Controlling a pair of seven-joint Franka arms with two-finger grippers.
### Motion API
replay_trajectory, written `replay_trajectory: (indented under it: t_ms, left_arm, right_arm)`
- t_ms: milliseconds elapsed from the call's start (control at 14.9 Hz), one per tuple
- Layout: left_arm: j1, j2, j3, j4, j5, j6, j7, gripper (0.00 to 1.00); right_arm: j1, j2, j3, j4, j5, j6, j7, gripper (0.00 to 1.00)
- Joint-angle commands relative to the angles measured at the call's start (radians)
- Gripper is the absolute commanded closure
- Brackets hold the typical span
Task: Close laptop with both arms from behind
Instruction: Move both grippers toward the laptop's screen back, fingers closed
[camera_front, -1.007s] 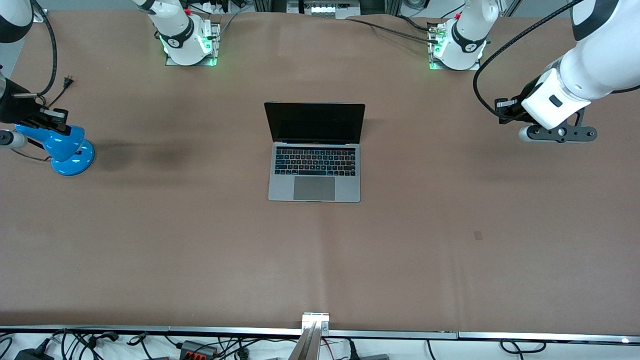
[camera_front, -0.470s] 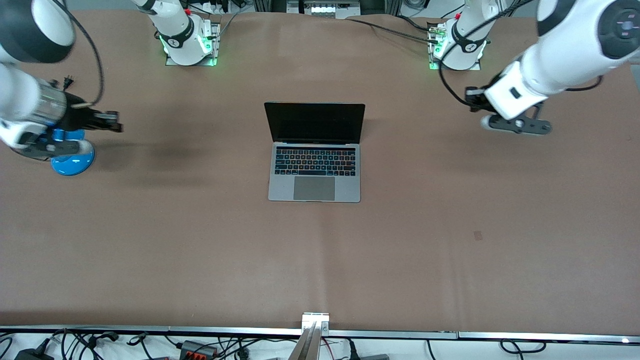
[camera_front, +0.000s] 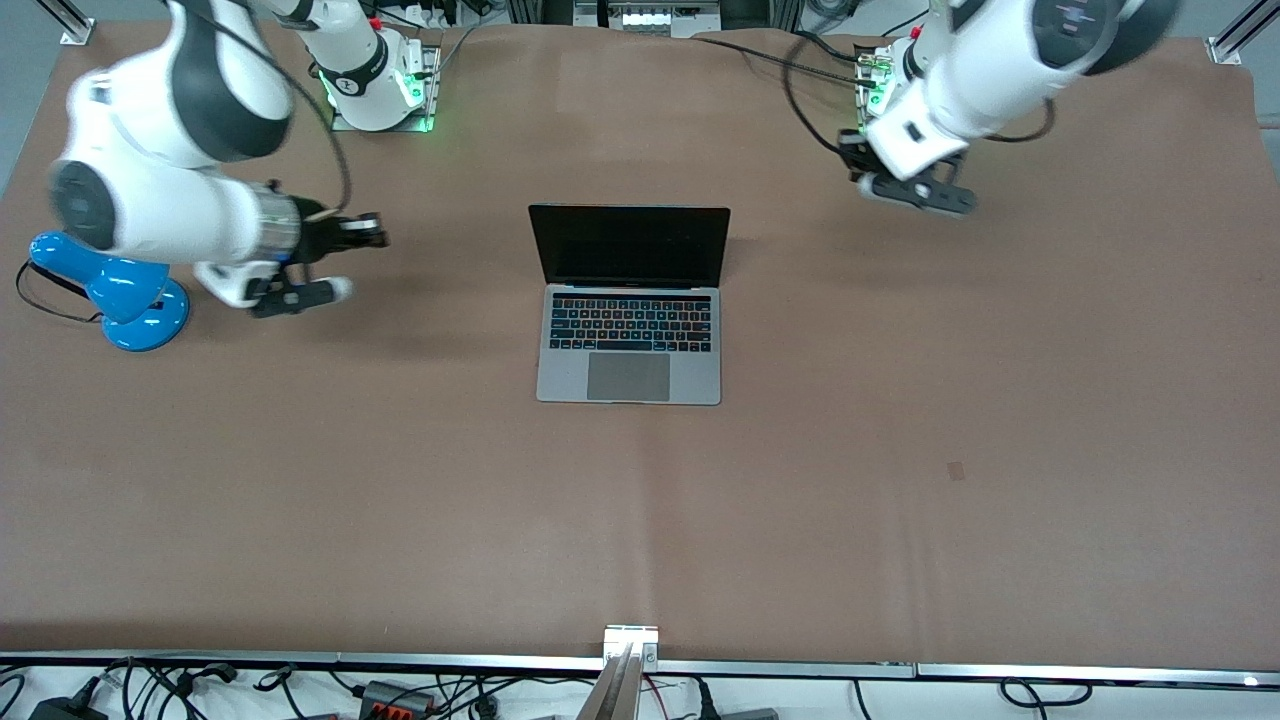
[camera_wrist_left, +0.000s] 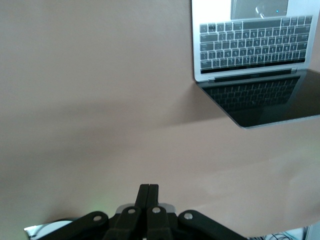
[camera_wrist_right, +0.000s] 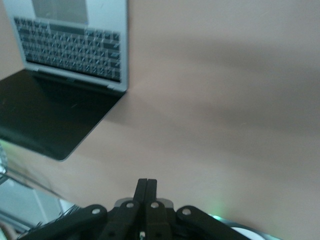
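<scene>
Your left gripper hangs in the air over bare table toward the left arm's end, close to that arm's base, and its two fingers are pressed flat together with nothing between them, as the left wrist view shows. Your right gripper is up over the table toward the right arm's end, between the blue desk lamp and the laptop, and its fingers are likewise clenched on nothing in the right wrist view. Neither gripper touches the laptop; both sit well apart from it, one on each side. The laptop stands open near the middle of the table, its black screen upright and facing the front camera, with the keyboard and trackpad on the silver base nearer to that camera. You can see the same open laptop from each wrist camera, its dark screen and keys in view. The lamp sits on the table near the edge at the right arm's end, its black cord trailing beside it.
</scene>
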Motion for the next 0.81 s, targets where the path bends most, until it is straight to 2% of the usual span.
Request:
replay_trajectory:
  t_ms: [0,134,201,336,470,604,738]
  left_arm:
    - [0.011,-0.039,-0.207,-0.054,-0.040,0.118,-0.179,1.00]
    - [0.016,-0.010,-0.319,-0.080,-0.040,0.242,-0.219,1.00]
    - [0.016,0.000,-0.339,-0.103,-0.040,0.298,-0.219,1.00]
    - [0.011,0.052,-0.347,-0.112,-0.040,0.356,-0.218,1.00]
    - [0.009,0.147,-0.349,-0.109,-0.040,0.452,-0.216,1.00]
    - [0.009,0.252,-0.352,-0.106,-0.034,0.546,-0.204,1.00]
    - [0.005,0.311,-0.353,-0.103,-0.023,0.628,-0.198,1.00]
  right_arm:
    - [0.063,-0.034,-0.008,-0.079,0.057,0.028,0.011,1.00]
    - [0.118,-0.034,-0.008,-0.104,0.086,0.033,0.042,1.00]
    - [0.158,-0.035,-0.008,-0.108,0.103,0.047,0.069,1.00]
    - [0.261,-0.035,-0.007,-0.125,0.105,0.109,0.181,1.00]
    - [0.342,-0.031,-0.008,-0.169,0.105,0.215,0.258,1.00]
    - [0.387,-0.019,-0.008,-0.177,0.105,0.266,0.316,1.00]
    - [0.401,-0.008,-0.008,-0.176,0.105,0.301,0.345,1.00]
